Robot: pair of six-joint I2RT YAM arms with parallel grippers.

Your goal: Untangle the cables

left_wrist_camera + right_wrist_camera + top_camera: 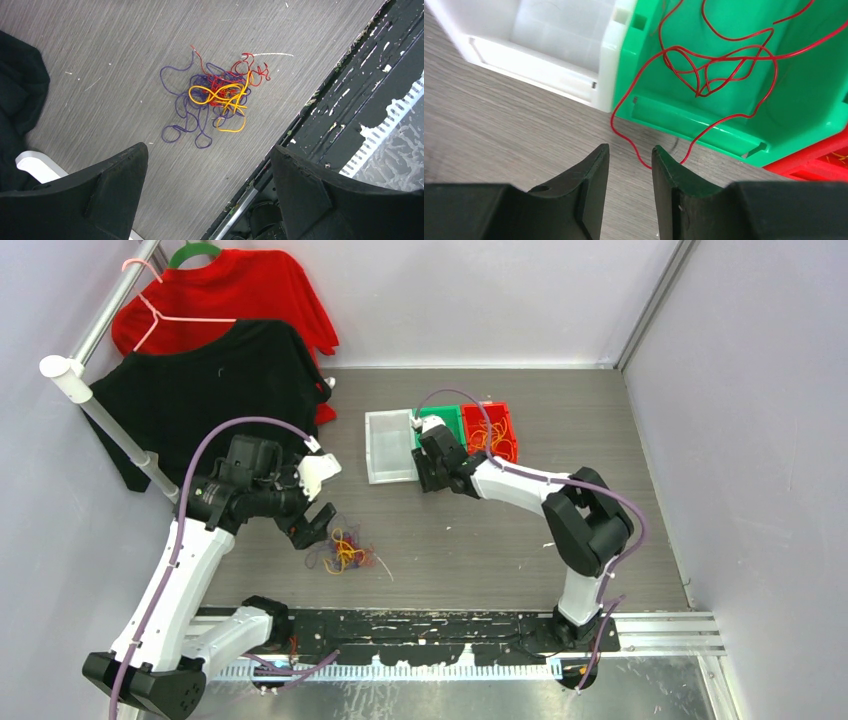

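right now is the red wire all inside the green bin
Partly out: a loop of the red wire drapes over the green bin's front wall onto the table.

Surface (600, 540): grey wood-grain, scuffed.
Near left: cables (343, 552), one loose tangle.
Far middle: white bin (390, 445), green bin (450, 412), red bin (497, 407), side by side.

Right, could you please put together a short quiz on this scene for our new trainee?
1. True or false: the left claw grips the tangle.
2. Which bin holds most of the red cable? A white, B green, C red.
3. Name the cable colours in the tangle.
Key: 1 false, it is open and clear of it; 2 B, the green bin; 3 purple, red, yellow-orange.
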